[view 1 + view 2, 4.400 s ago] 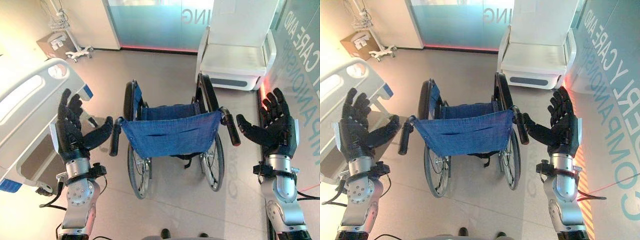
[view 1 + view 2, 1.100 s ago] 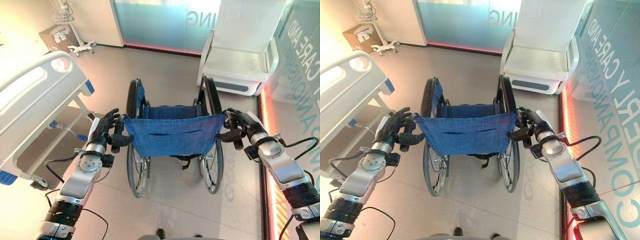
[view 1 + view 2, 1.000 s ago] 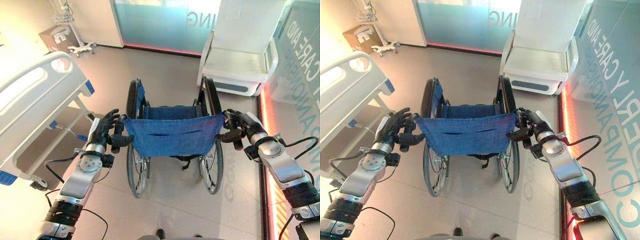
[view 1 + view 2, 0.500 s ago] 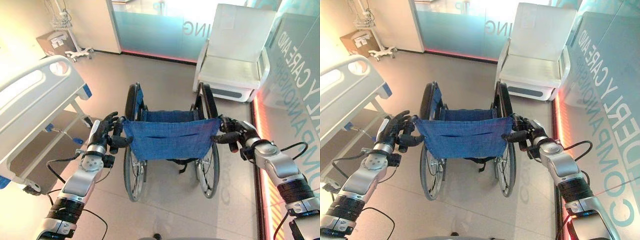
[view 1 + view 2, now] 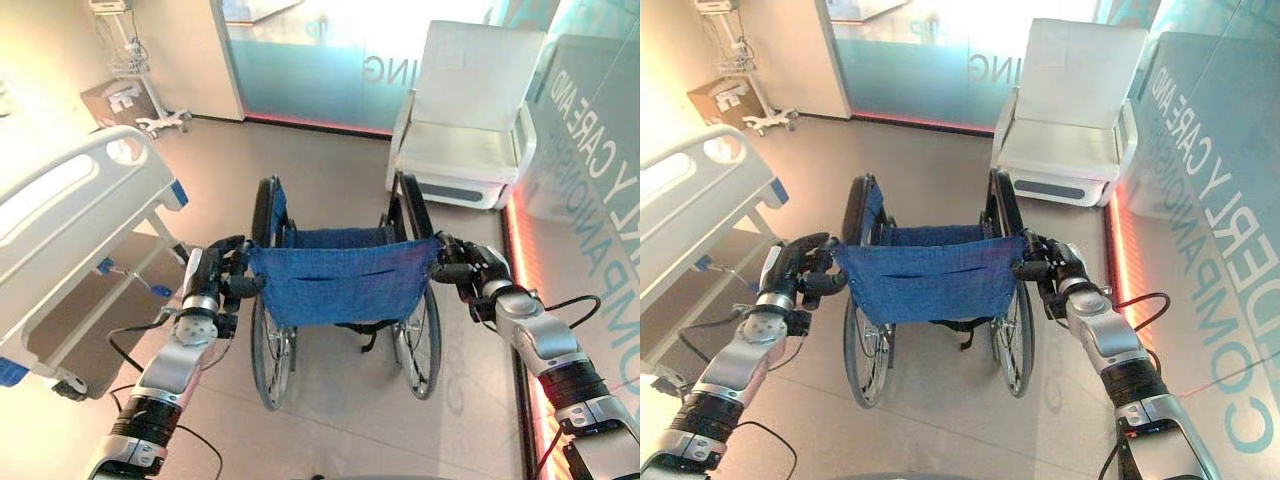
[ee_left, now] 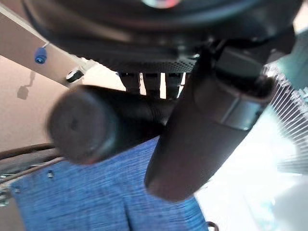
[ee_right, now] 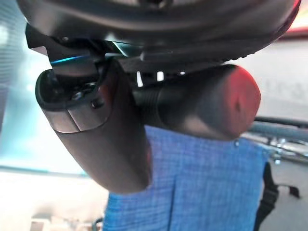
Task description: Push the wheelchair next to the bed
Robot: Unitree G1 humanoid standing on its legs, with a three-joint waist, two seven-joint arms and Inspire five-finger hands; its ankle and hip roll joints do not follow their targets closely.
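- Closing on both push handles: left hand [image 5: 215, 272] curling round the left handle [image 6: 96, 122], right hand [image 5: 472, 275] curling round the right handle [image 7: 202, 103].
- Wheelchair [image 5: 340, 280] stands mid-floor, facing a white chair [image 5: 470, 110].
- Bed [image 5: 70, 225] lies to the robot's left, apart from the wheelchair.
- Judgement: hands still closing on the handles; turning and pushing towards the bed remain.

The wheelchair [image 5: 340, 285] stands upright on the floor between the two hands, blue fabric backrest facing them, black wheels on either side. Its left push handle [image 6: 96, 122] sits inside the closing left hand [image 5: 215, 272], and the right push handle [image 7: 202, 103] inside the closing right hand [image 5: 470, 272]. The bed [image 5: 70, 210], white-railed, stands just beyond the left hand, apart from the chair.
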